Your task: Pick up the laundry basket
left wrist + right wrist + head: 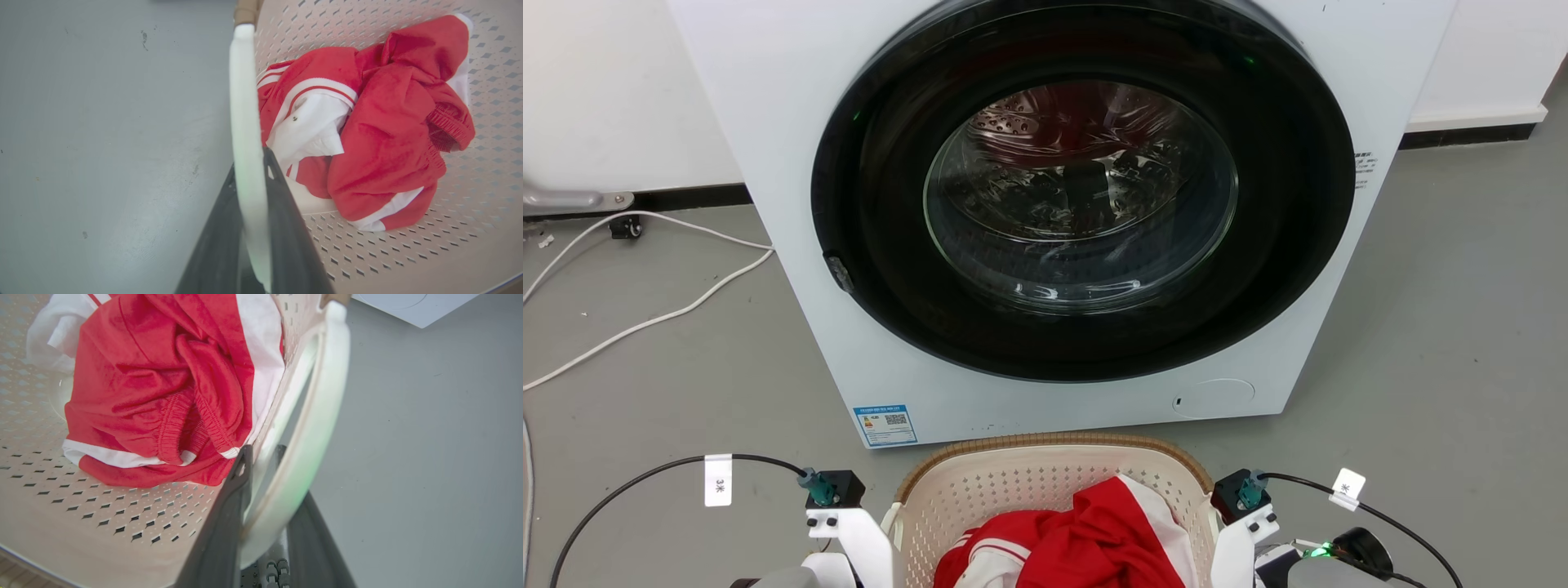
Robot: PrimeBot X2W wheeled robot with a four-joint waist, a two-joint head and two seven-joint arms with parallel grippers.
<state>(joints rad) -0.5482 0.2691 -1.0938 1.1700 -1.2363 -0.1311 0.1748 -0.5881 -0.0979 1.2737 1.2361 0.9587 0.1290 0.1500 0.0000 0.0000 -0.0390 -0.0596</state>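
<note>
Two claws, both closed on handles. Left claw (pixel 250 163): dark fingers (pixel 286 228) pinched either side of the left loop handle (pixel 245 102), white strap running up between them. Right claw (pixel 263 451): same grip on the right loop handle (pixel 322 396), fingers (pixel 220 539) tight against it on both sides.

Just inward of each claw, the laundry basket (pixel 1029 482): cream perforated wall, brown woven-look rim (pixel 1054 443), sitting between the two claws. Same perforated wall close beside the left claw (pixel 408 265) and beside the right claw (pixel 102 522). Cannot tell whether the bottom is off the floor.

Inside the basket, near both claws, a red-and-white garment (pixel 1094 531) bunched up (pixel 388 143), white edge pressed against the wall on the right claw's side (pixel 163 375).

Outward of each claw, bare grey floor (pixel 1421 327).

Ahead of the claws, just past the basket's far rim, a white washing machine (pixel 792 122) with round dark door (pixel 1086 343) shut, contents behind the glass unclear. Blue label (pixel 885 425) low on the left claw's side. Further out past the left claw, white cables (pixel 645 318) loose on the floor.
</note>
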